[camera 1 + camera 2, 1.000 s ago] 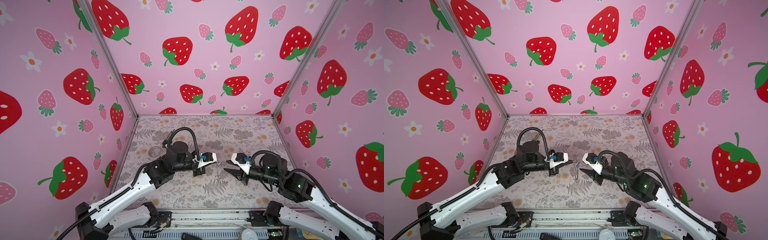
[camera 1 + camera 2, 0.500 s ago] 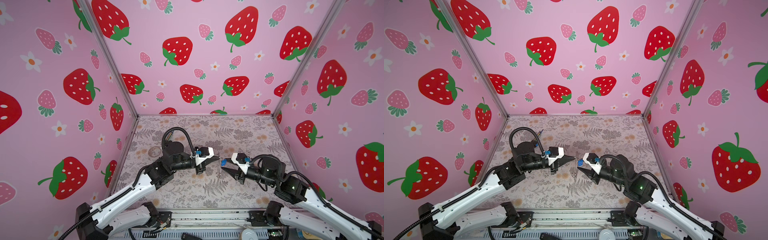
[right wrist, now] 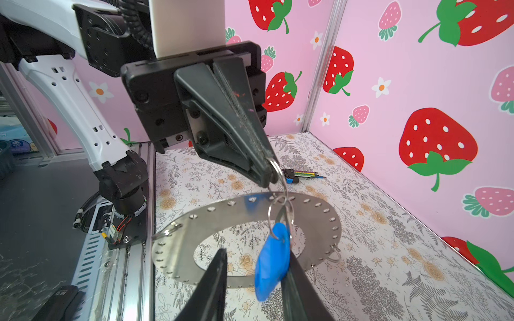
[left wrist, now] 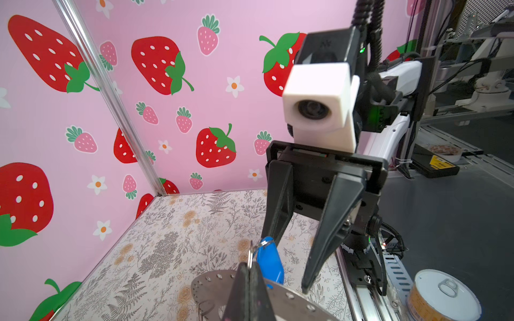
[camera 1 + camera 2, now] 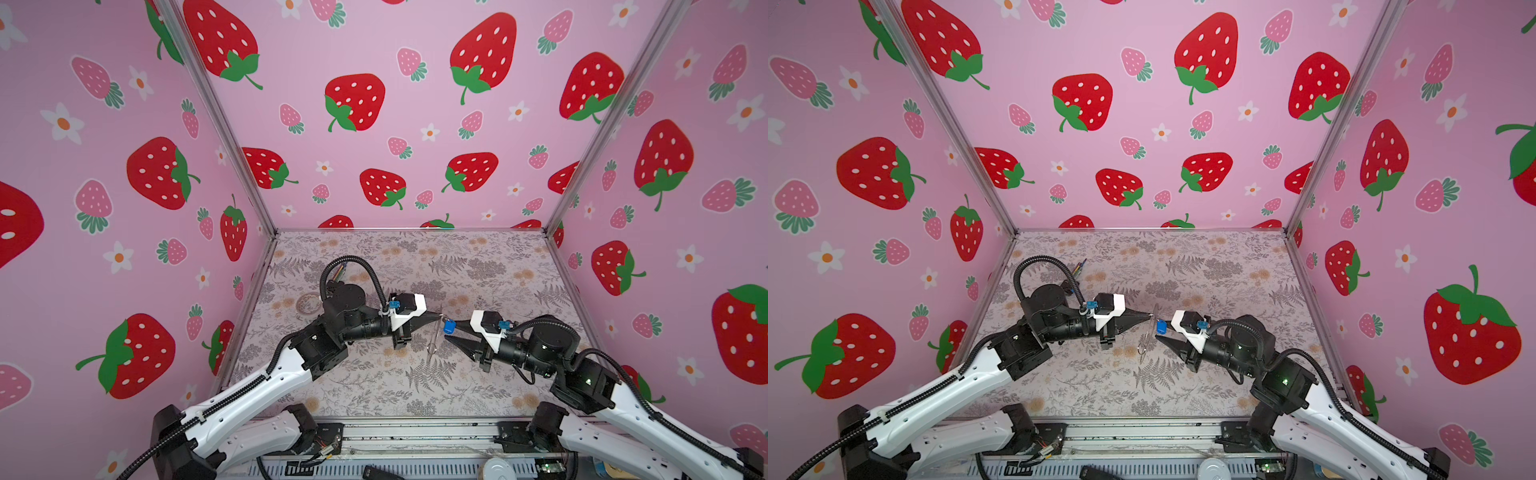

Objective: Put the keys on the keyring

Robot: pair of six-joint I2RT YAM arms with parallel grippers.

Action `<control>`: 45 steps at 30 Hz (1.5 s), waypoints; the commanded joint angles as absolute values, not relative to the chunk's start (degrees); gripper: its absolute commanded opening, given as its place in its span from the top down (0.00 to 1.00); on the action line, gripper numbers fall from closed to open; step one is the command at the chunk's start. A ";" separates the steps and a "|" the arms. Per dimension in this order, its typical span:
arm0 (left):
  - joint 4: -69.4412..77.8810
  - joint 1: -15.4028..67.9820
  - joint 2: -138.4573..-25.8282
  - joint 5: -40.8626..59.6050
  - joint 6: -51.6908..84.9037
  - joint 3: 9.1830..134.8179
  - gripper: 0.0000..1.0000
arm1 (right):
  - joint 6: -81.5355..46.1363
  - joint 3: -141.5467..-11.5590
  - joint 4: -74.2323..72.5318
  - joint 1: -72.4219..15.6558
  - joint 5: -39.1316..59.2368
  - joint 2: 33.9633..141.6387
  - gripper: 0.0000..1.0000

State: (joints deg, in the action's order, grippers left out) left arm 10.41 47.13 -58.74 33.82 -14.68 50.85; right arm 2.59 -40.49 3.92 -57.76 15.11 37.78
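My left gripper (image 4: pixel 250 268) is shut on a small wire split ring (image 3: pixel 278 169) above the table. The keyring (image 3: pixel 211 219), a flat grey metal ring with holes round its rim, hangs from that split ring and shows edge-on in both top views (image 5: pixel 433 340) (image 5: pixel 1147 337). The keys' blue tag (image 3: pixel 271 261) (image 4: pixel 268 264) dangles from a second small ring at the same spot. My right gripper (image 3: pixel 256 280) (image 5: pixel 449 331) faces the left one, open, its jaws on either side of the tag. The tag leans against one finger (image 3: pixel 297 289).
A black-and-blue plug with coloured wires (image 3: pixel 301 175) lies on the floral table near the back left, and a pale hoop (image 5: pixel 309 302) lies by the left wall. Other small wire rings (image 3: pixel 335 254) hang from the keyring's rim. A tin can (image 4: pixel 442 297) sits beyond the front rail.
Both grippers have stayed close to each other at the table's middle. The right gripper has hardly moved, the blue tag sits between its jaws, and its jaws have narrowed a little.
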 commanded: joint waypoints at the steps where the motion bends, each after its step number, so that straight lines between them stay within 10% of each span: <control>1: 13.91 46.94 -57.79 35.95 -13.89 50.47 1.00 | 2.30 -40.14 1.81 -57.88 16.52 38.39 0.66; 12: 13.91 47.00 -57.84 35.70 -14.41 50.11 1.00 | 3.91 -40.54 1.95 -57.74 16.52 37.47 1.00; 45: 6.13 49.80 -57.11 32.11 -21.37 49.98 1.00 | 6.87 -47.20 10.28 -57.72 12.30 42.05 1.00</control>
State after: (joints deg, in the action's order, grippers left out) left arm 8.62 48.62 -57.41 31.16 -18.35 46.81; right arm 6.11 -45.60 11.07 -57.65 13.28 41.93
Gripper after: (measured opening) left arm 0.050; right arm 0.068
